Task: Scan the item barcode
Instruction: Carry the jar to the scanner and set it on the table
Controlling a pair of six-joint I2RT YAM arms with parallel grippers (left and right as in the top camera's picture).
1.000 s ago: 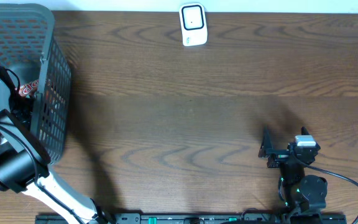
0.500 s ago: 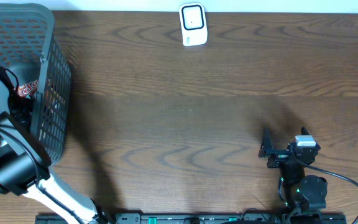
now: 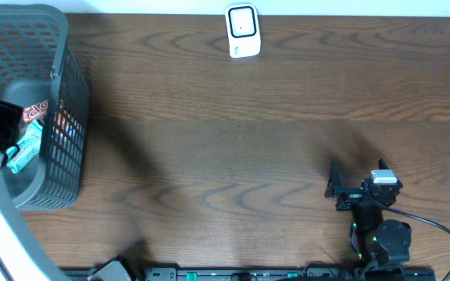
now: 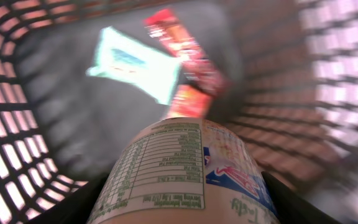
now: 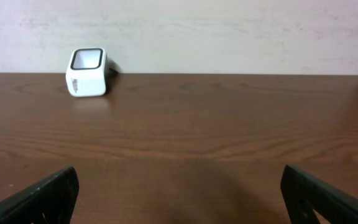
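My left claw (image 4: 180, 198) is pinching a round labelled container (image 4: 166, 165). Its two dark fingers press against either side, low in the left wrist view, with no gap that I can see. The container's printed panel, a table of small text, faces the camera. The picture is too blurred for me to find a barcode on it.

Beyond the container is the floor of the mesh basket (image 3: 62, 86), whose walls show on every side. A pale blue packet (image 4: 132, 65) and a red packet (image 4: 182, 53) lie there touching each other. The basket stands at the far left corner of the worktop (image 3: 233, 140). The scanner (image 3: 241, 31) stands at the middle of the far edge, well apart from the basket. My right claw (image 5: 179, 199) is spread wide and empty by the near right corner, facing the scanner.

I judge the pick made and everything else left to do. The container must clear the basket, cross to the scanner, and be turned so its barcode meets the window.
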